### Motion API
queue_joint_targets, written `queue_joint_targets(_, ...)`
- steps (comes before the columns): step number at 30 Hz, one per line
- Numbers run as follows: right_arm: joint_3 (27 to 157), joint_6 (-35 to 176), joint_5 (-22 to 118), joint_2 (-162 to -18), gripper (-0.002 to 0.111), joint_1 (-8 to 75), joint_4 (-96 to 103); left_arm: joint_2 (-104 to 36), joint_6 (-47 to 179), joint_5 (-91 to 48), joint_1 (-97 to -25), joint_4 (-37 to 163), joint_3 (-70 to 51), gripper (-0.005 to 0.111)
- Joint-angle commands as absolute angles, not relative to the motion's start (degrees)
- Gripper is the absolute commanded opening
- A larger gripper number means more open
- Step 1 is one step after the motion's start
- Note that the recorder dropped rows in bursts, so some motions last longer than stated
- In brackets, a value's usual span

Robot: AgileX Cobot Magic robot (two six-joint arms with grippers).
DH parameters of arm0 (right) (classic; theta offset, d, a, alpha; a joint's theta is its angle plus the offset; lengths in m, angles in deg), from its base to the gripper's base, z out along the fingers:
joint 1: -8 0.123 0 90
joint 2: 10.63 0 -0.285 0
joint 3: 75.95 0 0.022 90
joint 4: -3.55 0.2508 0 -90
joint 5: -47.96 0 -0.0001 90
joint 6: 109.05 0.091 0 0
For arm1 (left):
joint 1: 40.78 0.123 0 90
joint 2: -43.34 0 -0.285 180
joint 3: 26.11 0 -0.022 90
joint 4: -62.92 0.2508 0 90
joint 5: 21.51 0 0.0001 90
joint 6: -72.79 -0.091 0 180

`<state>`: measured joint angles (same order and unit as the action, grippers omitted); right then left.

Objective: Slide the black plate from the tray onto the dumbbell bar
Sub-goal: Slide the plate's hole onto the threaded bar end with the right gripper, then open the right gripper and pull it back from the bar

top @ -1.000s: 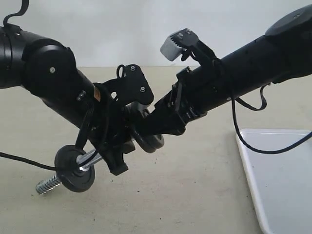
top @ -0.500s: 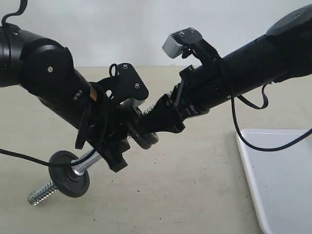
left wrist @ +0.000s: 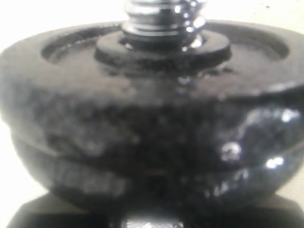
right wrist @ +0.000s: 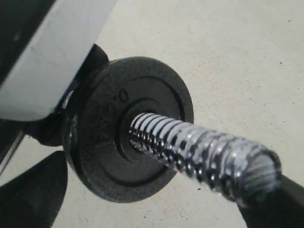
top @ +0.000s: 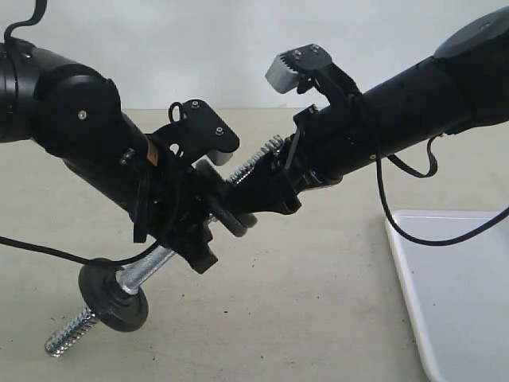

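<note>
- the table (top: 318,302) is beige and lies below both pincers.
- the tray (top: 453,294), glossy white, lies on the table well out past the right pincer's arm, apart from both pincers.
- the dumbbell bar (top: 147,267) hangs tilted, clamped across its smooth middle by the left pincer (top: 197,253), upper thread pointing at the right pincer (top: 238,215).
- the right pincer faces the left one, jaws apart, clamping nothing; the bar's threaded tip lies near one finger (right wrist: 280,204).
- the black plate (right wrist: 99,142) is threaded on the bar, just beside the left pincer, on its side toward the right pincer.
- a second black disc (top: 115,290) sits on the bar's lower end, beyond the left pincer.
</note>
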<state>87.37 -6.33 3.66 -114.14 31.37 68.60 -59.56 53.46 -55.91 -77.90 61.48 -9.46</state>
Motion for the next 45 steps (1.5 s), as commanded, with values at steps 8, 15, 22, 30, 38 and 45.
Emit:
queue_joint_targets(8, 87.55, -5.6, 4.93, -113.63, 0.084, 30.97, 68.41, -56.14, 69.29, -51.55, -77.99, 69.76, -11.86, 0.004)
queue_joint_targets(15, 87.55, -1.69, 4.93, -113.63, 0.081, 30.97, 66.91, -56.14, 76.58, -51.55, -77.99, 71.91, -11.86, 0.004)
queue_joint_targets(22, 87.55, 7.32, 4.83, -113.63, 0.035, 30.97, 55.39, -56.14, 80.01, -50.85, -77.99, 71.79, -11.86, 0.004)
queue_joint_targets(30, 87.55, 9.31, 3.52, -113.74, 0.0, 30.97, 49.78, -56.14, 88.5, -48.43, -77.99, 71.79, -11.86, 0.004)
queue_joint_targets(38, 87.55, 11.01, 0.79, -113.84, 0.0, 30.97, 49.2, -56.14, 95.04, -47.22, -77.99, 71.69, -11.86, 0.004)
queue_joint_targets(45, 87.55, 12.18, -3.15, -113.84, 0.0, 30.97, 49.18, -56.14, 100.59, -45.15, -77.99, 71.35, -11.86, 0.004)
